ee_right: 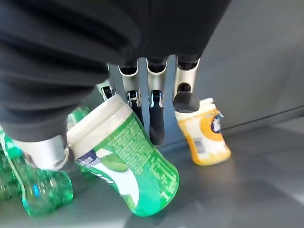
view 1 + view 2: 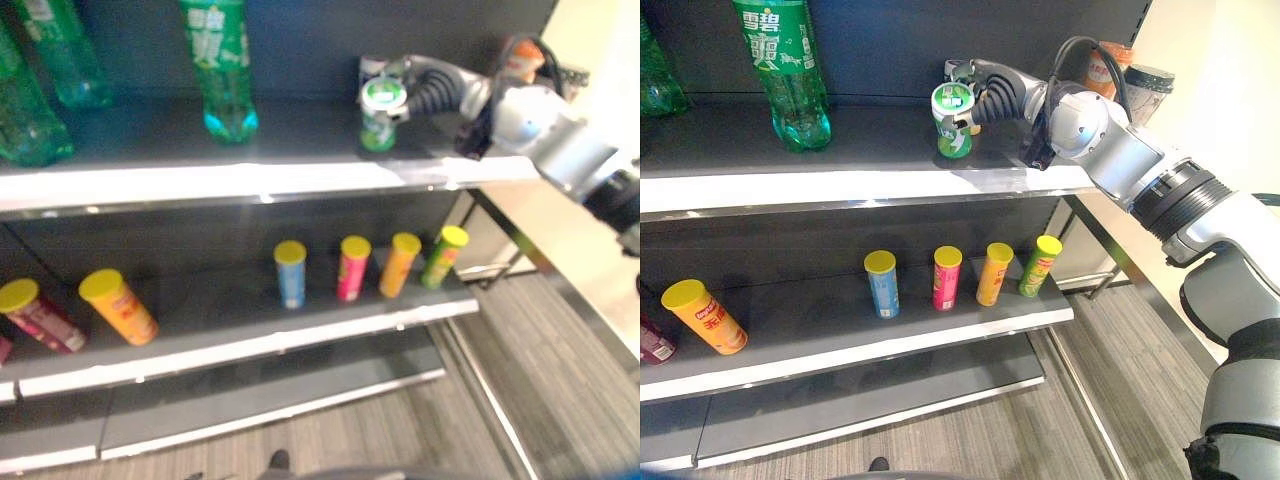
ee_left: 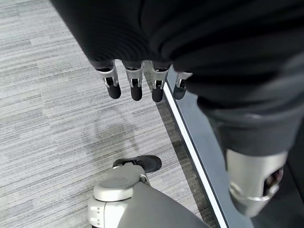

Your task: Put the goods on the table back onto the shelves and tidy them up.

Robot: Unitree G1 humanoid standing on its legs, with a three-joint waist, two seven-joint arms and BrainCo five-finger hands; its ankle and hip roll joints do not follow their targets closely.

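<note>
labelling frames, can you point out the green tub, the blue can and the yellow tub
green tub (image 2: 953, 140), right eye view, on its green side below the lid
blue can (image 2: 883, 290), right eye view, middle of its body
yellow tub (image 1: 203, 137), right wrist view, on its yellow side

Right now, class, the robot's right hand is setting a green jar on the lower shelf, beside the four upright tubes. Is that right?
Not quite. The right hand is shut on the green jar at the upper shelf, as the right eye view shows. The four upright tubes stand on the shelf below.
</note>
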